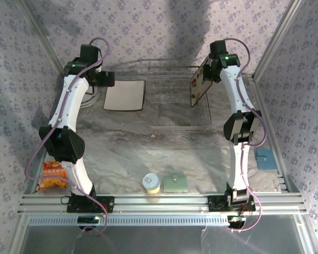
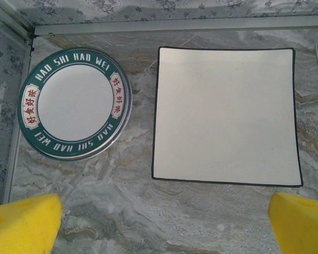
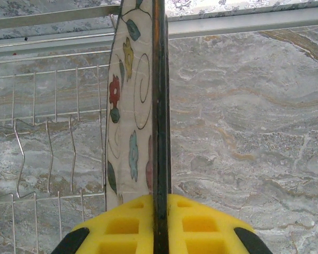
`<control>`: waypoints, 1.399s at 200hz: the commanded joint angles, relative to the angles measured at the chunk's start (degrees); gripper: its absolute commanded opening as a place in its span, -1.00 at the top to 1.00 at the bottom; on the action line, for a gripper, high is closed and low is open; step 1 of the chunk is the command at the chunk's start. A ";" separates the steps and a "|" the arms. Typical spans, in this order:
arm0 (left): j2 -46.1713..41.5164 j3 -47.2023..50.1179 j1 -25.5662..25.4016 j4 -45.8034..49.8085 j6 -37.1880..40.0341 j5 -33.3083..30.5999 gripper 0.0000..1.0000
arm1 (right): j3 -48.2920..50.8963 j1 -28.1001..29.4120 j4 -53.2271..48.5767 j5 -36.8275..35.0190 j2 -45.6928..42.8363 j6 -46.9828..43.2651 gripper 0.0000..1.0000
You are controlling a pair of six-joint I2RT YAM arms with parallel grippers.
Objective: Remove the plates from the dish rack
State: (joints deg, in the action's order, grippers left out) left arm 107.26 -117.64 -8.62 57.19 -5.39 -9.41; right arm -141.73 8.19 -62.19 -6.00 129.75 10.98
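My right hand [image 3: 160,225] is clamped on the flower-printed plate [image 3: 128,106], holding it on edge at the dish rack's [image 1: 172,87] right end so it lifts straight out. My left hand [image 2: 159,227] hangs wide apart above 2 unloaded pieces, the square plate [image 2: 225,116] and the round plate [image 2: 74,103], flat on the table [image 2: 201,217].

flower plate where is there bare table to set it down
The flower plate could go on the wide marble stretch between the dish rack and the lidded cup and green pad. Crowded: far left, with the square plate and round plates.
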 commanded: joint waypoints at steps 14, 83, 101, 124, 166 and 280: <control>-0.91 0.05 0.32 -0.45 0.25 1.50 -0.98 | -3.98 1.01 -1.57 -1.19 -1.53 2.77 1.00; -1.09 0.35 0.31 -0.55 -0.05 2.00 -0.98 | -9.96 2.93 -2.19 -5.56 -7.14 1.37 1.00; -1.11 0.38 0.29 -0.63 0.02 2.20 -0.98 | -11.38 3.69 -2.23 -7.14 -8.73 0.35 1.00; -1.11 0.35 0.35 -0.63 -0.19 2.36 -0.98 | -13.95 5.02 -2.73 -9.58 -10.35 -1.54 1.00; -1.23 0.48 0.32 -0.65 -0.55 3.26 -0.98 | -14.58 7.07 -1.94 -12.08 -14.79 -3.93 1.00; -3.10 2.54 0.22 -1.92 -1.21 6.52 -0.98 | -8.29 8.59 2.59 2.68 -20.61 -0.25 1.00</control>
State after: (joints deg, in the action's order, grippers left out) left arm 107.02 -116.22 -8.62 56.69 -5.63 -5.85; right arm -151.68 17.30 -70.94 -14.00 114.30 7.81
